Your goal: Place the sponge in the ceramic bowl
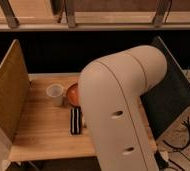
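No text, label, brand or number can be read anywhere. The tool is out of sight; the robot's pale arm point(120, 110) fills the foreground.

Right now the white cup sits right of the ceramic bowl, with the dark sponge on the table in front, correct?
No. The camera view shows the white cup left of the ceramic bowl, not right. The dark sponge does lie on the table in front. The pincer is not in view.
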